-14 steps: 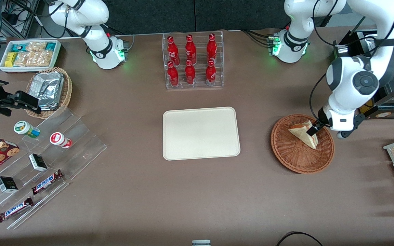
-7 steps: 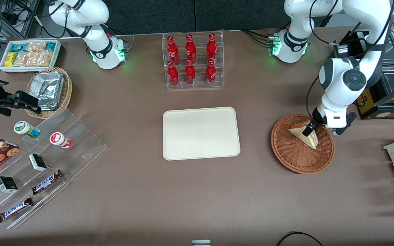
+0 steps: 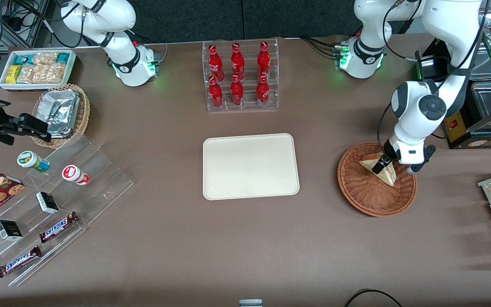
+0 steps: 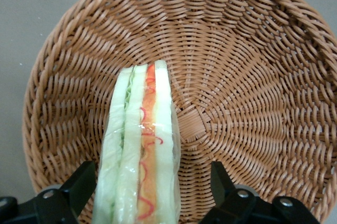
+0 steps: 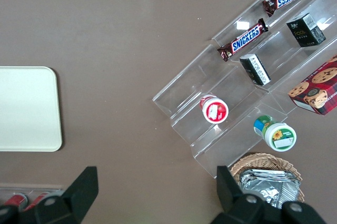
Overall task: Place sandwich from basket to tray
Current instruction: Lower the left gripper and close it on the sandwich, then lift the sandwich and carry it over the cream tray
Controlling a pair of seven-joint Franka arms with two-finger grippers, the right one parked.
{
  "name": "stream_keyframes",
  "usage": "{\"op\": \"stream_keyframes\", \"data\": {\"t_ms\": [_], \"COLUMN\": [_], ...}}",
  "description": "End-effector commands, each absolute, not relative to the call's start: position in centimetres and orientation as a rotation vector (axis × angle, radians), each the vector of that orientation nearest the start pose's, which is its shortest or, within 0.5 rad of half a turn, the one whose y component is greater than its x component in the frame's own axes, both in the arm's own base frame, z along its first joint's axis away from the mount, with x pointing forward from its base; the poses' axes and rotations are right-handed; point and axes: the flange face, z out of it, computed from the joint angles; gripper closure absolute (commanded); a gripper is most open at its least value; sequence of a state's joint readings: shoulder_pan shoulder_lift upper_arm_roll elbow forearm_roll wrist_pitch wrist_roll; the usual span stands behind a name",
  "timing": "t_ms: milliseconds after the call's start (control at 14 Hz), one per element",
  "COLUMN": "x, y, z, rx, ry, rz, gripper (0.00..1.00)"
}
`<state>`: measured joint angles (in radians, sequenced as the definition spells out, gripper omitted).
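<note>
The gripper is down inside the basket, its black fingers spread wide on either side of the sandwich with a gap showing on each flank, so nothing is pinched. The sandwich stands on edge in clear wrap, red and yellow layers showing, resting on the wicker. The tray sits bare mid-table, well apart from the basket.
</note>
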<state>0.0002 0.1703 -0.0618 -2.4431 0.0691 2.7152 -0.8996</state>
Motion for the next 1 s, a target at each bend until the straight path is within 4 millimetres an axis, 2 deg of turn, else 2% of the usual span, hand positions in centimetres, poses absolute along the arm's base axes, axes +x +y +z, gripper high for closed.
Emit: {"op": "stream_keyframes", "data": {"t_ms": [0, 143, 286, 357, 500, 714, 857, 929], "x": [49.7, 49.6, 49.5, 49.3, 49.4, 51.6, 53.7, 54.3], "y": [-4.2, -4.3, -4.2, -4.2, -4.7, -10.2, -14.9, -17.1], "z": [24.7, 24.7, 25.6, 26.5, 30.3, 37.4, 42.0, 43.5], "rx": [-2.923, -2.922, -2.912, -2.902, -2.889, -2.868, -2.869, -2.878], "ry": [-1.231, -1.225, -1.215, -1.2, -1.161, -1.012, -0.913, -0.863], "rz": [-0.182, -0.174, -0.149, -0.116, -0.084, 0.054, 0.133, 0.164], "gripper": [1.0, 1.0, 1.0, 1.0, 1.0, 1.0, 1.0, 1.0]}}
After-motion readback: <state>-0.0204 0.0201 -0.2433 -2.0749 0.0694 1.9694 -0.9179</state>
